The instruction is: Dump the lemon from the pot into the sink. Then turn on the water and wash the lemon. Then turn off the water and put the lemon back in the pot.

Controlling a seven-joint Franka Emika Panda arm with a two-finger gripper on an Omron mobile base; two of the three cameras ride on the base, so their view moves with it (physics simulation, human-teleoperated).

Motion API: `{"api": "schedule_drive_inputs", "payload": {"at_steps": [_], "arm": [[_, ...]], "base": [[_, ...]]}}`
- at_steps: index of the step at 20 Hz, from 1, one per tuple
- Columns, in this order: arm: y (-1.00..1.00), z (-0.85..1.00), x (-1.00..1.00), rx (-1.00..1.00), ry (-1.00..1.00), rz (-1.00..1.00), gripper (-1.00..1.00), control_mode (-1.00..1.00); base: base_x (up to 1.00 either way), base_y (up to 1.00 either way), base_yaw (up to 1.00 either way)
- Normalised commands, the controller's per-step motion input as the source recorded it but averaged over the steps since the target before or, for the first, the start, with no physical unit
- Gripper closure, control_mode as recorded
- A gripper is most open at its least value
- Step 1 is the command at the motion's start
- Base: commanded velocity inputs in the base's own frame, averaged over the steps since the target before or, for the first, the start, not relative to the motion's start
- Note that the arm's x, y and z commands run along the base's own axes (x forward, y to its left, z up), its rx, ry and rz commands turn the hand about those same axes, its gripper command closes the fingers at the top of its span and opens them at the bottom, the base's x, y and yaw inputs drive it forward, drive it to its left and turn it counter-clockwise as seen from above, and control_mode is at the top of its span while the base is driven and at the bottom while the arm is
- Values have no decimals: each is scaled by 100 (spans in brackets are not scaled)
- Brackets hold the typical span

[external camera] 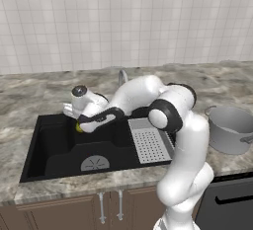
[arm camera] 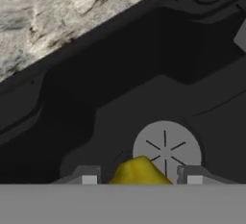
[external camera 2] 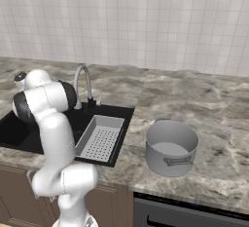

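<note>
The small yellow lemon (arm camera: 139,172) sits between my two dark fingertips, and my gripper (arm camera: 141,177) is shut on it. From the left base view the gripper (external camera: 78,124) hangs over the back left part of the black sink (external camera: 54,150), with the lemon (external camera: 78,127) peeking out under the hand. Below it lies the round grey drain (arm camera: 168,143). The grey pot (external camera: 231,129) stands upright on the counter to the right of the sink (external camera 2: 14,133), well away from the hand. The silver tap (external camera 2: 83,82) rises behind the basin, with no stream showing.
A grey perforated tray (external camera 2: 99,137) fills the right side of the sink. Marble counter (external camera: 29,95) surrounds the basin, and a tiled wall stands behind. My arm's elbow (external camera: 165,113) reaches over the tray. The pot (external camera 2: 171,147) looks empty.
</note>
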Motion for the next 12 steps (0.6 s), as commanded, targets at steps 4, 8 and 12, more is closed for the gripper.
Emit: {"api": "schedule_drive_inputs", "payload": {"at_steps": [4, 8, 12], "arm": [[-21, 95, -45, -11, 0, 0, 100, -100], [-38, 74, -42, -11, 0, 0, 100, -100], [-60, 58, -44, -8, 0, 0, 100, -100]], "base": [[0, 0, 0], [0, 0, 0], [0, 0, 0]]}}
